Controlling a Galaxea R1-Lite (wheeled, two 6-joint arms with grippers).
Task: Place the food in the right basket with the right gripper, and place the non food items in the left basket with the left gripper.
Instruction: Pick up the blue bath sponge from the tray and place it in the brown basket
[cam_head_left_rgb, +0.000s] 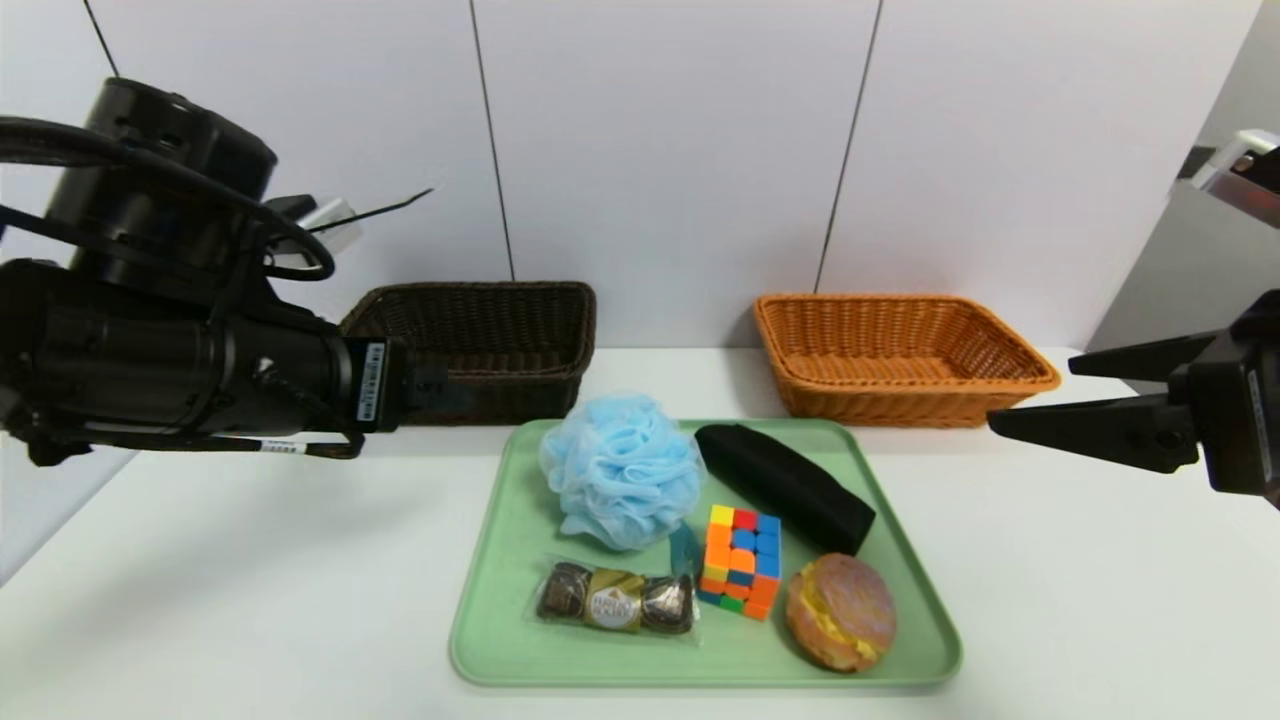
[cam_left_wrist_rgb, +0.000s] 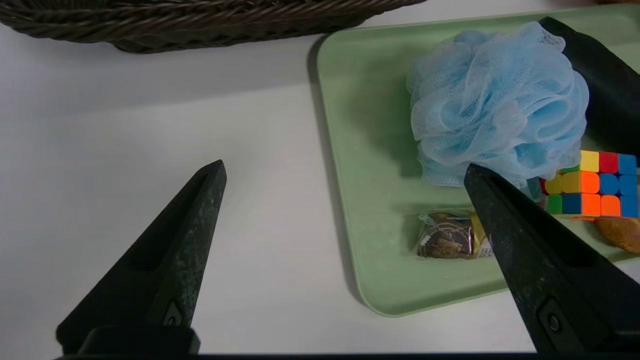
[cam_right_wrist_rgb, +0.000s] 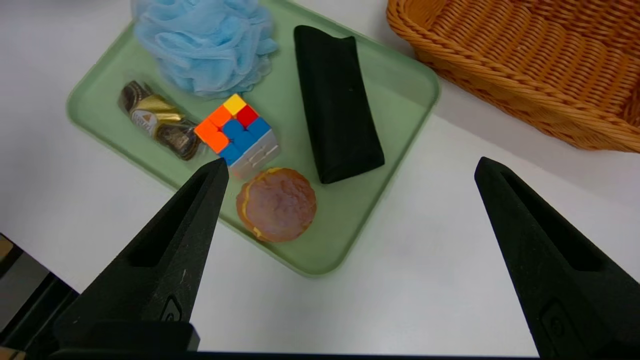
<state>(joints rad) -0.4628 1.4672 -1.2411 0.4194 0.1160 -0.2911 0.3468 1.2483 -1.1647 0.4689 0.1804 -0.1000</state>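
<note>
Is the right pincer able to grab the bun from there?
Probably yes: the right pincer is open, the bun sits uncovered at the tray's near right corner.

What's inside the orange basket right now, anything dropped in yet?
Nothing shows inside the orange-tan basket: only bare weave on its floor in the head view. Its near wall hides a strip of floor. The bun and chocolate pack lie on the green tray.
</note>
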